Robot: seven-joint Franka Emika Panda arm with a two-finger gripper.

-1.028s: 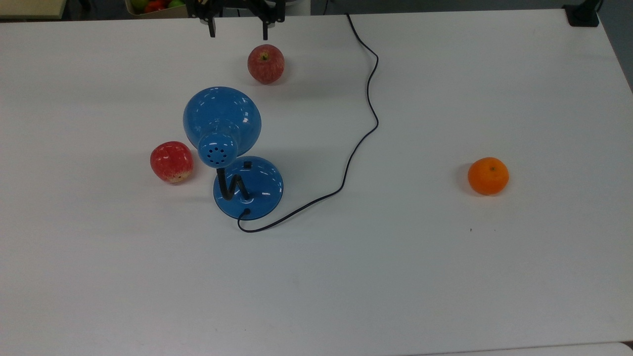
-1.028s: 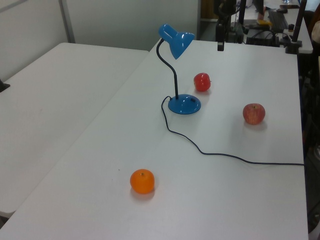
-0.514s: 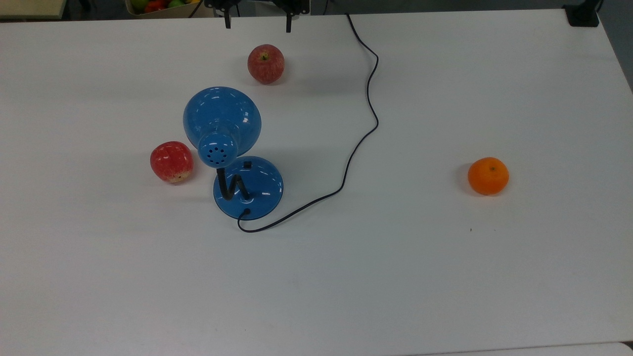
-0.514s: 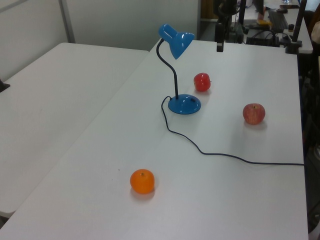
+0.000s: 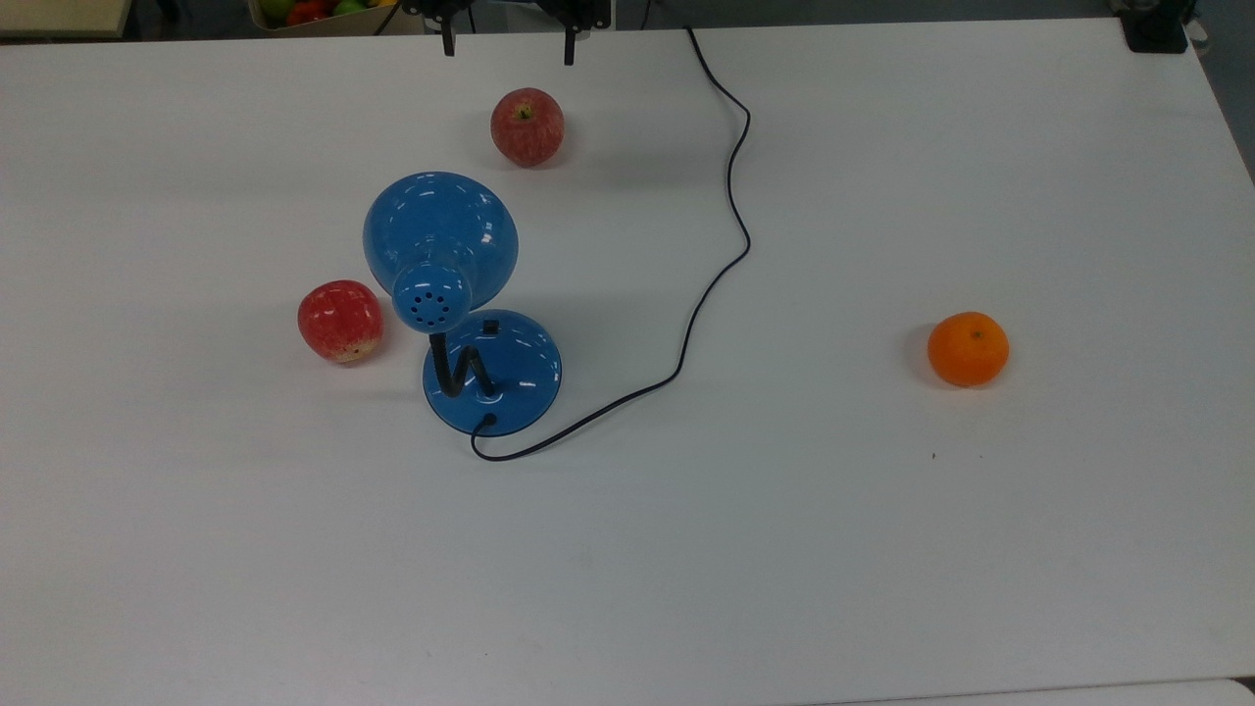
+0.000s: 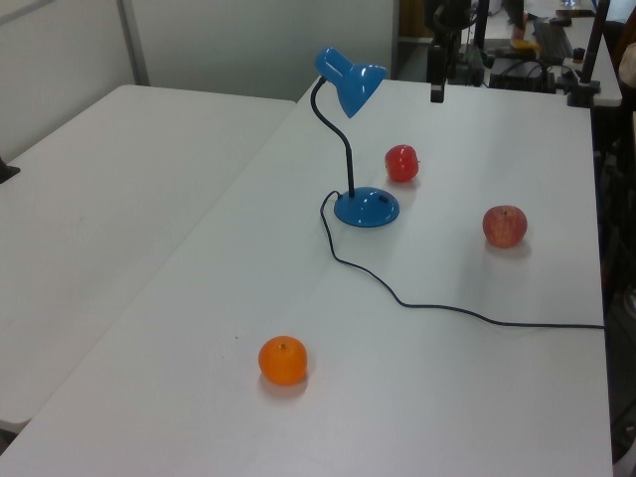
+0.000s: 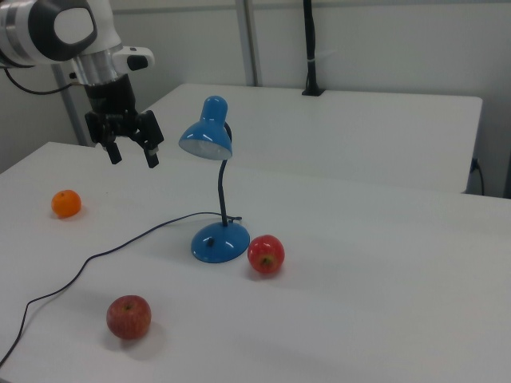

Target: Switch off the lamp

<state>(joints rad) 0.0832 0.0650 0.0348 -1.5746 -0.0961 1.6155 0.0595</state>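
Observation:
The blue lamp stands left of the table's middle in the top view, its dome shade (image 5: 441,233) leaning over the round base (image 5: 510,378). A small black switch (image 5: 490,327) sits on the base's far side. The lamp's shade (image 7: 207,137) and base (image 7: 219,241) also show in the right view, as does the lamp (image 6: 364,206) in the left view. My gripper (image 5: 508,47) hangs open and empty at the table's far edge, high above the surface and well apart from the lamp. It is also seen as the gripper (image 7: 133,156) and the gripper (image 6: 436,87).
A thin black cord (image 5: 730,196) snakes from the base to the far edge. A red apple (image 5: 340,321) lies close to the base on the top view's left, another apple (image 5: 527,126) lies below the gripper, and an orange (image 5: 968,348) lies far right. A fruit box (image 5: 304,12) sits beyond the table.
Over the last second the open gripper has moved up and toward the far edge, shifting right in the top view; in the last half second it has barely moved. Lamp and fruit are still.

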